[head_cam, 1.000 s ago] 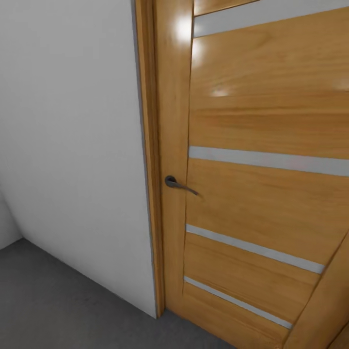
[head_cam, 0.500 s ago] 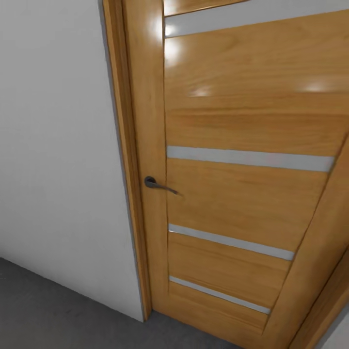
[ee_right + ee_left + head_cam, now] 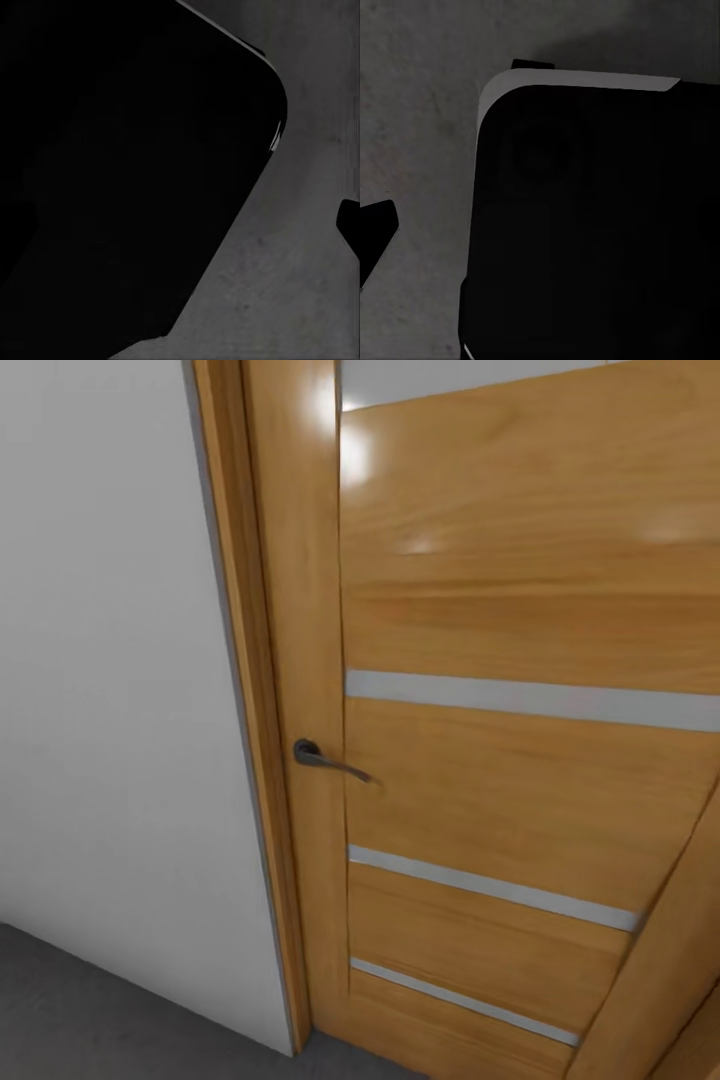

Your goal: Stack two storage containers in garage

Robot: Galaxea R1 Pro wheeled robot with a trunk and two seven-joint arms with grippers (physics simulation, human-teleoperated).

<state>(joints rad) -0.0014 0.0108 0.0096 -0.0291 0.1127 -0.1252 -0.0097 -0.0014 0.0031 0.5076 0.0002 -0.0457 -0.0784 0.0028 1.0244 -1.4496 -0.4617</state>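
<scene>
Door [image 3: 520,760] of glossy wood with a dark handle [image 3: 325,758] stands before me beside a white wall [image 3: 110,710], grey floor [image 3: 90,1010] below; I see no containers, and I cannot tell either claw's state from the dark wrist views.

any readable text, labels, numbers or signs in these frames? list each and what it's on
None. No legible text, label, number or sign in any view.
The wooden door carries plain pale strips and a dark lever handle, no lettering.
The white wall is blank.
The wrist views show grey floor and a dark rounded body with no readable marking.
</scene>
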